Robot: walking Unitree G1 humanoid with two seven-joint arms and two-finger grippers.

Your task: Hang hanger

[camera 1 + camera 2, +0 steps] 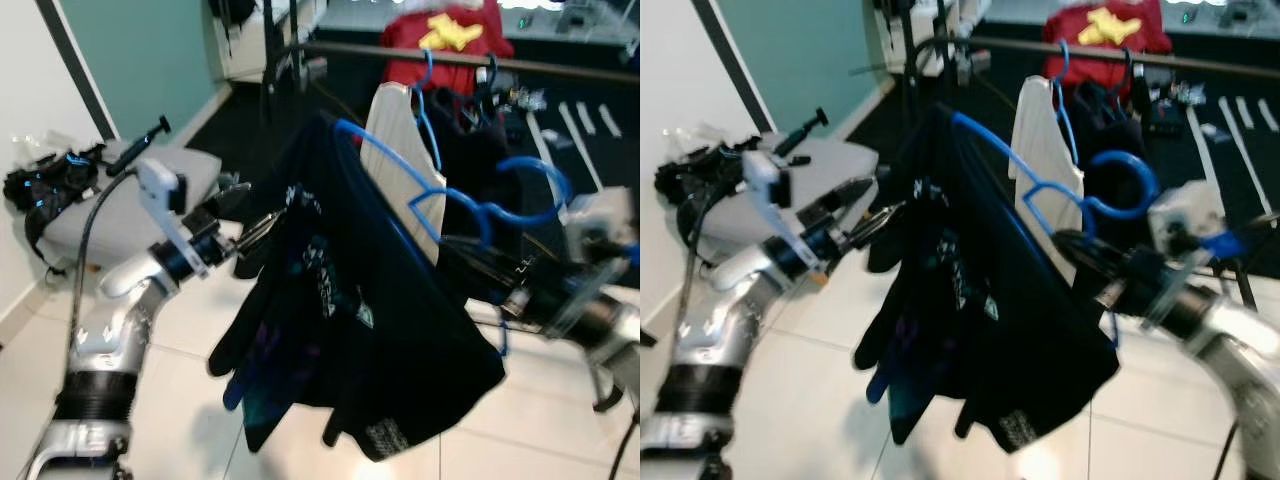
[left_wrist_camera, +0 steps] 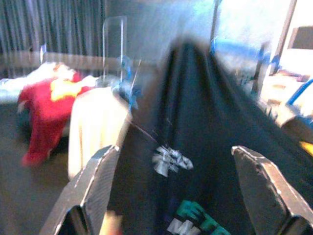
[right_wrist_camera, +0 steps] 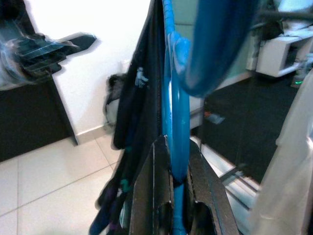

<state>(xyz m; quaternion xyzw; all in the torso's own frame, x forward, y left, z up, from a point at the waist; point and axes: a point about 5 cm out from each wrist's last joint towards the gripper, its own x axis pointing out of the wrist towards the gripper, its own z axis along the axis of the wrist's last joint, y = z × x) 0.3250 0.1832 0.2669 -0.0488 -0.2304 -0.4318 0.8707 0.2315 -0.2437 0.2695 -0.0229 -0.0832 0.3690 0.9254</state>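
Observation:
A blue plastic hanger (image 1: pixel 440 205) carries a black printed T-shirt (image 1: pixel 360 320) in mid-air before me. My right gripper (image 3: pixel 175 188) is shut on the hanger's blue frame just below the hook (image 1: pixel 1120 185). My left gripper (image 1: pixel 250 215) stands open beside the shirt's left shoulder, its fingers (image 2: pixel 93 188) spread with the black cloth (image 2: pixel 195 147) in front of them. Beyond runs a metal clothes rail (image 1: pixel 470 60), where a white garment (image 1: pixel 400 150) hangs on another blue hanger and a red garment (image 1: pixel 445 40) hangs farther back.
A grey cushioned bench (image 1: pixel 130 195) with black straps and gear (image 1: pixel 50 180) stands at the left by the white and teal wall. Light floor tiles (image 1: pixel 190 400) lie below, a dark floor farther back. The rack's dark upright (image 1: pixel 272 45) rises behind the shirt.

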